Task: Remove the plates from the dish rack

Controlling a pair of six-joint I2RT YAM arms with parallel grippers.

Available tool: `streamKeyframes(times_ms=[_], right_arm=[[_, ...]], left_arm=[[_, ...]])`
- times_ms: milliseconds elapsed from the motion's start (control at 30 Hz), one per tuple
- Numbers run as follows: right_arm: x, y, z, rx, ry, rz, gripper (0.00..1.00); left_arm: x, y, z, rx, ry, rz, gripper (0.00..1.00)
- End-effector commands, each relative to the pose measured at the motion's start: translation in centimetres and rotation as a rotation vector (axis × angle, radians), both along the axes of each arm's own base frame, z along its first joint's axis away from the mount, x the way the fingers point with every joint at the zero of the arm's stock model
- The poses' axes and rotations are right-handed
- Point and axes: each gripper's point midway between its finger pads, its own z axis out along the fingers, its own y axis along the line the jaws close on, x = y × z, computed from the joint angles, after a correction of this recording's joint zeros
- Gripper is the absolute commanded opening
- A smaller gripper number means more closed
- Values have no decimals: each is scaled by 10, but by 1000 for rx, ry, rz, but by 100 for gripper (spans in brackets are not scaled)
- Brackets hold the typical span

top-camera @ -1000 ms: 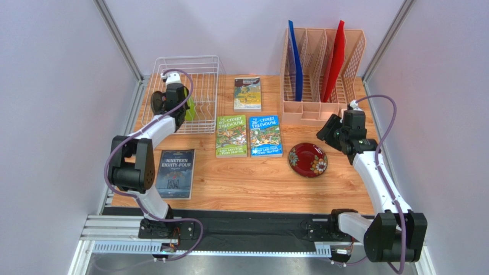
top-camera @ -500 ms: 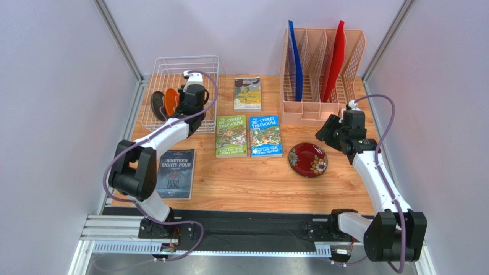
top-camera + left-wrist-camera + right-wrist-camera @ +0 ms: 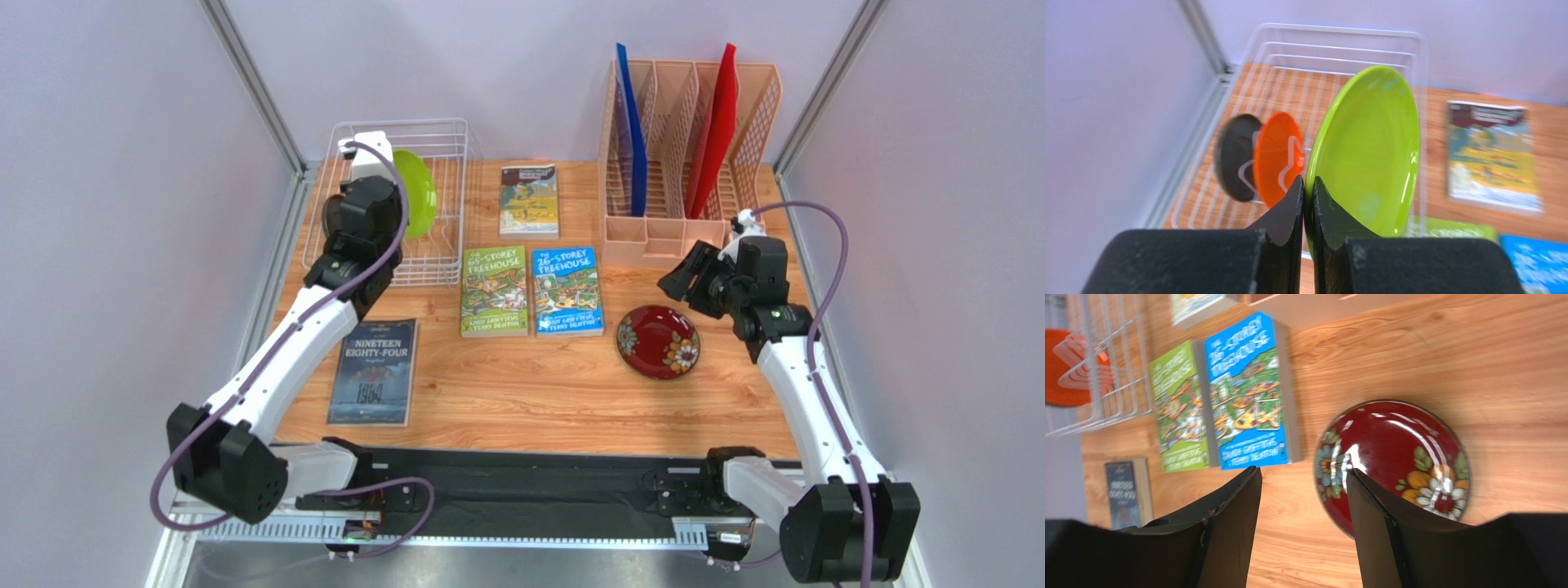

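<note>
Tally, by my reckoning: one of four plates out, one in hand, two left to unload.

1. The dark red patterned round plate [image 3: 659, 342]. Unloaded. It lay flat on the wooden tabletop [image 3: 552, 392] at about 4 o'clock. It had a glossy glaze, a floral motif in orange, blue and green, and a shallow raised rim. It looked ceramic, though I could not be sure.

2. The lime green round plate [image 3: 1370, 153]. In transit. My left gripper [image 3: 1307, 202] was closed on its lower rim, holding it upright on edge above the white wire dish rack [image 3: 405, 123] at 11 o'clock. The plate was plain and smooth with a slight sheen, shallow-dished, likely plastic. Its rim was thin, so I judged the pinch narrow.

3. The orange round plate [image 3: 1277, 158]. Not unloaded. It stood on edge among the rack's prongs, at 9 o'clock of the green plate in the left wrist view. Its surface was smooth and unpatterned.

4. The dark grey round plate [image 3: 1235, 156]. Not unloaded. It stood on edge at 9 o'clock of the orange one and was partly hidden by it. Its finish was dull.

5. The rack itself. It was a rectangular open grid of thin white metal bars with looped upright prongs.

6. My right gripper [image 3: 1303, 473]. Its jaws stood apart with nothing between them. It hovered over the tabletop near the red plate, at about that plate's 1 o'clock.
</note>
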Motion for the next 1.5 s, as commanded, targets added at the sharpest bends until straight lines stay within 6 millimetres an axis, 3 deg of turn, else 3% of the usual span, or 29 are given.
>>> streamKeyframes(times_ms=[0,200,400,667,900,1067,1300,1467], right_arm=[[-4,43,37,100,-131,188,59],[-4,82,51,202,-198,299,60],[-3,113,56,272,-224,393,61],[-1,155,36,319,-160,477,61],[6,174,33,325,-161,513,60],[7,176,27,314,-145,511,59],[4,151,27,237,-184,390,59],[1,149,32,232,-191,391,59]], left_arm=[[-24,-67,-9,-288,54,-331,0],[-50,-138,-46,-619,158,-624,0],[-68,-170,-55,-789,176,-783,0],[-83,-184,-60,-857,191,-856,0],[-90,-193,-70,-854,214,-858,0],[-91,-199,-75,-842,225,-848,0],[-88,-193,-83,-813,233,-802,0],[-86,-193,-84,-808,236,-794,0]])
